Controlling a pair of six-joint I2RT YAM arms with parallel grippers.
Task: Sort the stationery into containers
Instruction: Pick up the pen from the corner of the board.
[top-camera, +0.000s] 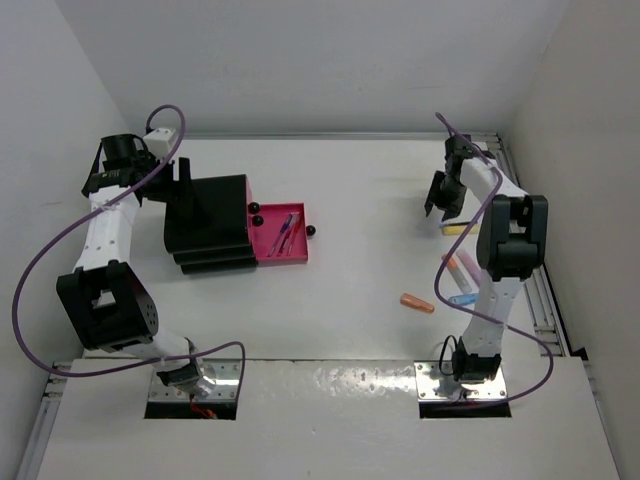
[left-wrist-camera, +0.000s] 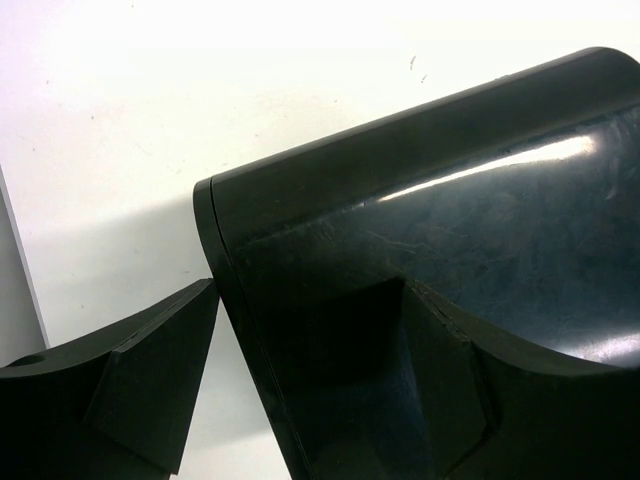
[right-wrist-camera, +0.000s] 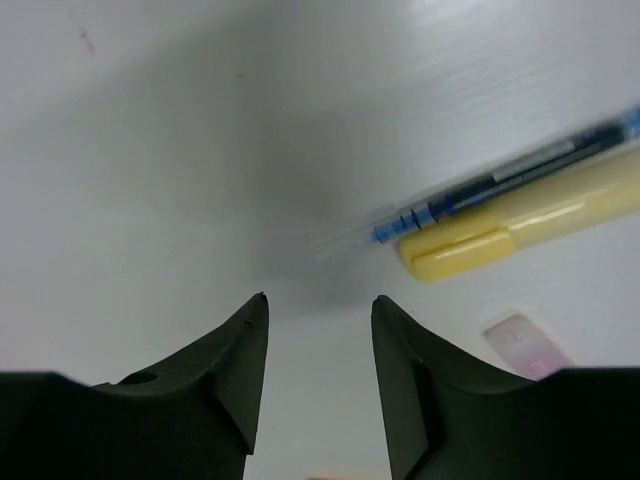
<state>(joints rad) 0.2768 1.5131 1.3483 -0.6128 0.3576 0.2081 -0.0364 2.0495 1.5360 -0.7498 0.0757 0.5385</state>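
The black stepped box (top-camera: 208, 225) stands at the left. Its lowest pink drawer (top-camera: 297, 252) is pulled out to the right, with a blue pen and a red pen (top-camera: 286, 234) in it. My left gripper (top-camera: 183, 186) is open at the box's back left corner. In the left wrist view its fingers (left-wrist-camera: 130, 390) straddle the box's edge (left-wrist-camera: 330, 190). My right gripper (top-camera: 440, 203) is open and empty above the table. In the right wrist view (right-wrist-camera: 320, 300) a blue pen (right-wrist-camera: 500, 180), a yellow highlighter (right-wrist-camera: 520, 225) and a pink highlighter (right-wrist-camera: 525, 345) lie just beyond it.
An orange highlighter (top-camera: 417, 303) lies mid-right. A yellow highlighter (top-camera: 455, 229), a pink one (top-camera: 452, 266) and a light-blue one (top-camera: 462, 298) lie by the right arm. Black knobs (top-camera: 311, 232) show on the drawers. White walls close in the table.
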